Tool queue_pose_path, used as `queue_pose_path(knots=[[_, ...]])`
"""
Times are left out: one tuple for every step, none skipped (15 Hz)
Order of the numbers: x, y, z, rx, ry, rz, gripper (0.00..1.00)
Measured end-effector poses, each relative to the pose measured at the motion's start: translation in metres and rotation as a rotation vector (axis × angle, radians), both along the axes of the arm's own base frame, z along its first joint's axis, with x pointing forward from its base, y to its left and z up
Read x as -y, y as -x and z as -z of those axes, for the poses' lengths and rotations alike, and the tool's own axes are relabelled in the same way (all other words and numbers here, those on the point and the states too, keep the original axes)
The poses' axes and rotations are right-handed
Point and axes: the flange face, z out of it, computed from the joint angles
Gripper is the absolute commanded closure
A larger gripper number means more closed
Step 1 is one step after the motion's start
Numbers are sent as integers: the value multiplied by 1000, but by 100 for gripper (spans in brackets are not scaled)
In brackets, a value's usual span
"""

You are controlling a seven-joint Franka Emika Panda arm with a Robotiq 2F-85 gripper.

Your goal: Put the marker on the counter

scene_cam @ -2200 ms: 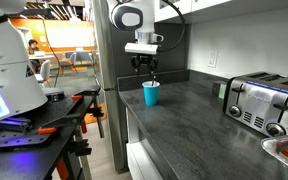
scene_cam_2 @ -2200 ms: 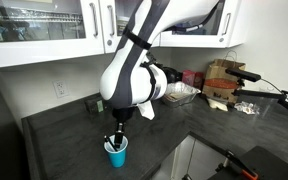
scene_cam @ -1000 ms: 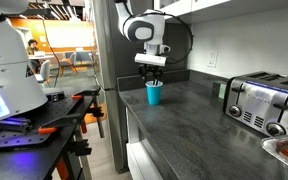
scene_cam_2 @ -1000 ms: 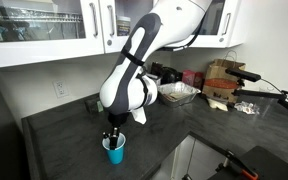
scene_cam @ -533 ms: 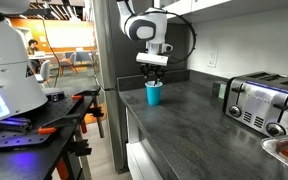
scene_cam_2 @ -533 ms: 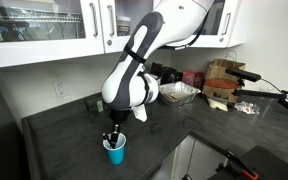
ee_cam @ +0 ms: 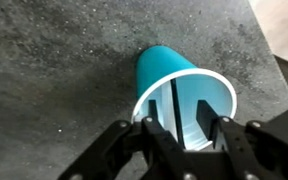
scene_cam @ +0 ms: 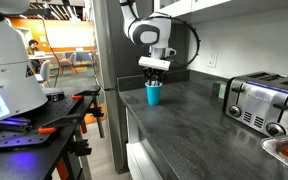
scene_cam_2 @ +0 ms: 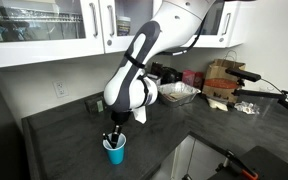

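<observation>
Black two-finger tool (scene_cam: 155, 71) hangs straight over the bright blue plastic cup (scene_cam: 154, 95), fingertips pointing down at its rim. Same pose shows from the opposite side in an exterior view, fingertips at cup (scene_cam_2: 115, 152) mouth.

Left of cup, off the tabletop: black workbench w/ orange clamps (scene_cam: 44, 125), well apart.

At the cup, wrist view: tool (ee_cam: 191, 128) has its fingers (ee_cam: 156, 130) spread, one on each side of the cup mouth (ee_cam: 184, 95), nothing pinched btwn them. Thin black pen-like marker (ee_cam: 174, 104) stands inside cup, leaning on the inner wall, below the gap btwn the fingers. Marker too small to pick out in the exterior views. Cup is upright on the long dark grey stone-look tabletop (scene_cam: 194, 125), near its end; same mottled surface shows around the cup in wrist view (ee_cam: 54, 70).

Right of cup, well apart, on same tabletop: shiny silver toaster (scene_cam: 264, 103).
</observation>
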Motion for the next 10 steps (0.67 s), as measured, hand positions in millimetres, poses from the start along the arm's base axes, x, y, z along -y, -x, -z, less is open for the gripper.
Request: queue_pose_path(knots=[[0,-2,4,-3,2,0,56],[-1,-3,8,-7,3,0,53],[-2,-4,12,-10,4,-5,55],[-4,-4,16,-12,4,-15,53],[-7,-5,18,-12,4,-27,54],[-10,-7,18,-4,4,-40,60],[-13,-8,18,-3,4,-51,79],[-16,-8,19,-2,3,-60,85],[-18,-8,19,-1,2,-65,94],[-20,-9,19,0,0,-67,99]])
